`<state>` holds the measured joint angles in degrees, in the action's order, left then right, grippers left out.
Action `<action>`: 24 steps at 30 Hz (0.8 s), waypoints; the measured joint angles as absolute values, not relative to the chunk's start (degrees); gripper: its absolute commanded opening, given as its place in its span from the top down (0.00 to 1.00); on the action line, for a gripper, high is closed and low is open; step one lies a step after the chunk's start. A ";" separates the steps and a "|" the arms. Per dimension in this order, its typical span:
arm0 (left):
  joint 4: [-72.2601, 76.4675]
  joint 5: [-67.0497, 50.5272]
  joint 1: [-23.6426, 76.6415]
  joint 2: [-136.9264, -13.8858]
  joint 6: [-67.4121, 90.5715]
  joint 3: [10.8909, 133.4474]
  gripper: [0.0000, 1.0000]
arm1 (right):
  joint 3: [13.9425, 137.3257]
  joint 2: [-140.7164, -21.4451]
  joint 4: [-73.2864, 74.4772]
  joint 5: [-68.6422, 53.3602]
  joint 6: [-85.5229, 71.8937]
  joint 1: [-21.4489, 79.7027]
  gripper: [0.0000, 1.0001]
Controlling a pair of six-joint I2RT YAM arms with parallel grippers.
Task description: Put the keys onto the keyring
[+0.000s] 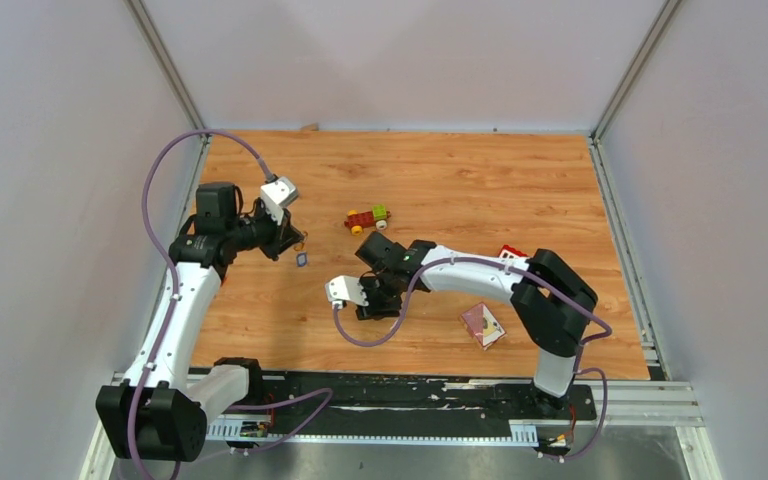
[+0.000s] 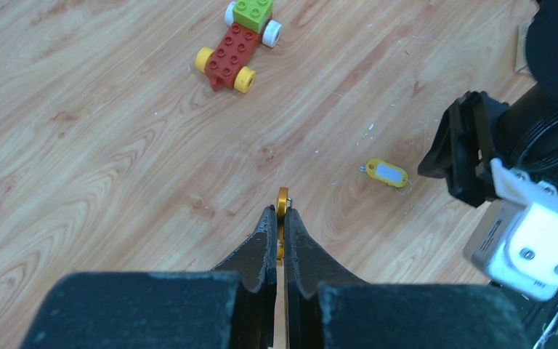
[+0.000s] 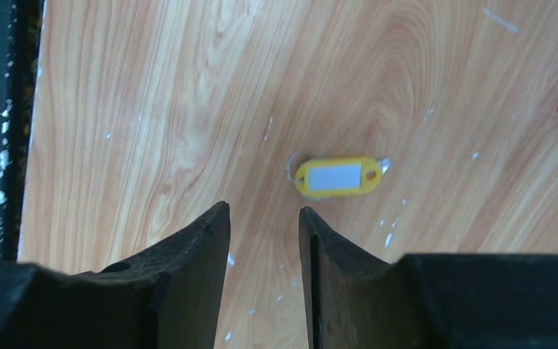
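My left pincer (image 2: pixel 280 218) is pressed shut on the ring (image 2: pixel 282 198), gripping it edge-on. My right pincer (image 3: pixel 264 218) is spread and empty, just short of the yellow key (image 3: pixel 338 177), which lies flat on the table (image 3: pixel 152 109). I judge the key light, stiff and slippery, and best nipped across the long sides of its plastic head, leaving the hole end free.
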<state>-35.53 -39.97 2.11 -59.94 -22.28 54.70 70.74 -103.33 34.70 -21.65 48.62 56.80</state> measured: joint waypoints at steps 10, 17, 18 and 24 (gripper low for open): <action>-36.64 -39.94 2.11 -59.90 -23.59 54.70 1.00 | 77.10 -110.69 34.59 -19.64 51.40 58.37 0.65; -36.67 -39.99 2.11 -59.75 -23.59 54.70 1.00 | 77.95 -112.42 34.83 -18.68 52.69 58.46 0.65; -36.67 -39.99 2.11 -59.68 -23.59 54.70 1.00 | 77.95 -112.46 34.92 -18.48 52.84 58.46 0.65; -36.67 -39.99 2.11 -59.51 -23.62 54.70 1.00 | 77.95 -112.46 34.87 -18.04 53.28 58.48 0.67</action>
<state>-36.67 -39.99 2.11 -59.51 -23.62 54.70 77.95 -112.46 34.87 -18.04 53.28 58.48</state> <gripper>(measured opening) 0.054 0.346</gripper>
